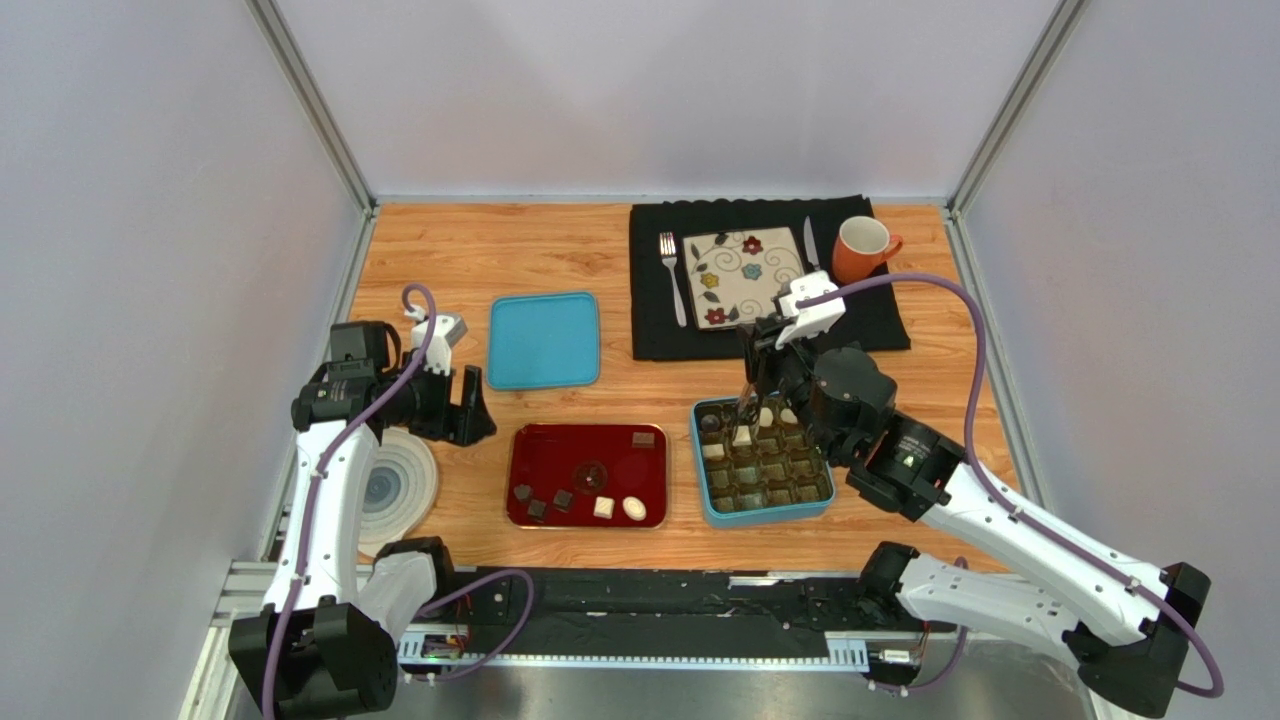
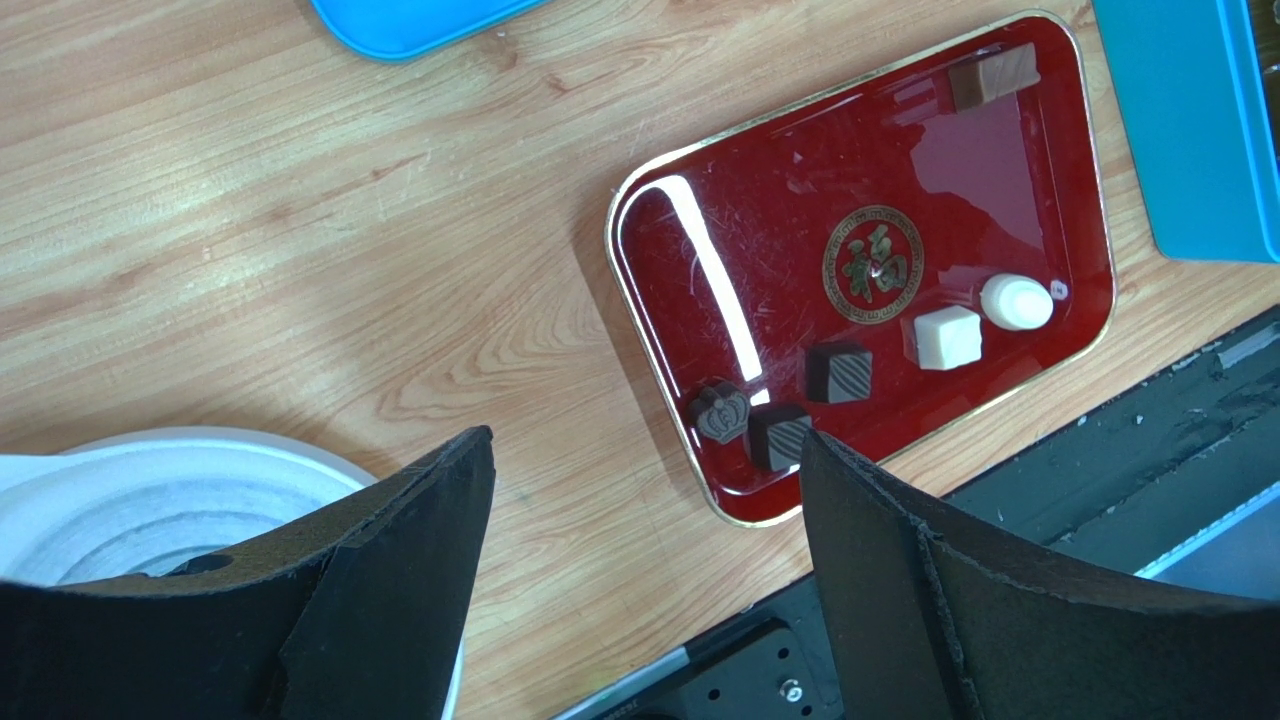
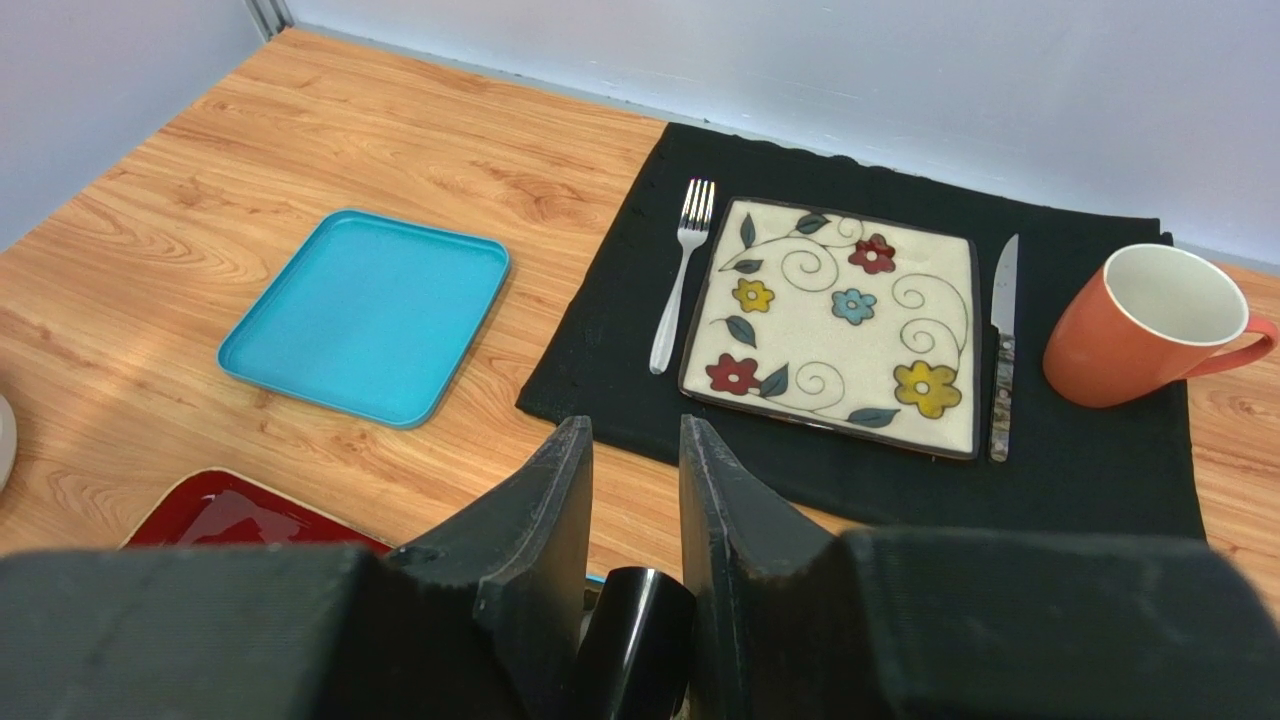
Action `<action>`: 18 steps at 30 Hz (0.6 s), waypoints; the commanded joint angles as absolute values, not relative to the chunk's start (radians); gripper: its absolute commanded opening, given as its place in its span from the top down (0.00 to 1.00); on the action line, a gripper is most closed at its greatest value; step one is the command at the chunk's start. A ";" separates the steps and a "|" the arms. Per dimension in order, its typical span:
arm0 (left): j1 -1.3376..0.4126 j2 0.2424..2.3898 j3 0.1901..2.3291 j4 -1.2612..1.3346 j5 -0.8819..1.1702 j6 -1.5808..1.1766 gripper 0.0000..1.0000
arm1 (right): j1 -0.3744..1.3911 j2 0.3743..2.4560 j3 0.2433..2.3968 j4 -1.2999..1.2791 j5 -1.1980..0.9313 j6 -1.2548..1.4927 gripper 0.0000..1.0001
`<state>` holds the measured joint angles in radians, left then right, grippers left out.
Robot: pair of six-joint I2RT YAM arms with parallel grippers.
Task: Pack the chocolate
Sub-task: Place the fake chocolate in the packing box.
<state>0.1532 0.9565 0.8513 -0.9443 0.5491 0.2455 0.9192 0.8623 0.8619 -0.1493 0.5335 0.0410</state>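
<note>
Several chocolates lie on the red tray (image 1: 586,450): a brown block (image 2: 992,75), a white round one (image 2: 1017,302), a white cube (image 2: 947,336) and three dark pieces (image 2: 778,435). The blue compartment box (image 1: 706,488) holds several more. My right gripper (image 1: 766,393) hangs over the box's far left corner. In the right wrist view its gripper (image 3: 636,435) is shut on a dark, glossy utensil handle (image 3: 639,638). My left gripper (image 2: 646,450) is open and empty, above the bare table left of the tray (image 2: 661,240).
The blue lid (image 1: 544,339) lies behind the tray. A black placemat (image 1: 654,323) at the back holds a floral plate (image 1: 744,273), fork (image 1: 672,278), knife (image 1: 809,243) and orange mug (image 1: 861,248). A white round dish (image 1: 398,488) sits under my left arm.
</note>
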 commanded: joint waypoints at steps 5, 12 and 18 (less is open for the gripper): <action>0.160 0.945 0.884 -0.948 0.569 0.262 0.17 | 0.914 0.818 0.874 -0.156 0.523 0.044 0.74; 0.160 0.942 0.888 -0.951 0.568 0.262 0.17 | 0.914 0.813 0.876 -0.164 0.511 0.049 0.71; 0.160 0.942 0.887 -0.951 0.566 0.261 0.17 | 0.913 0.810 0.877 -0.161 0.506 0.049 0.69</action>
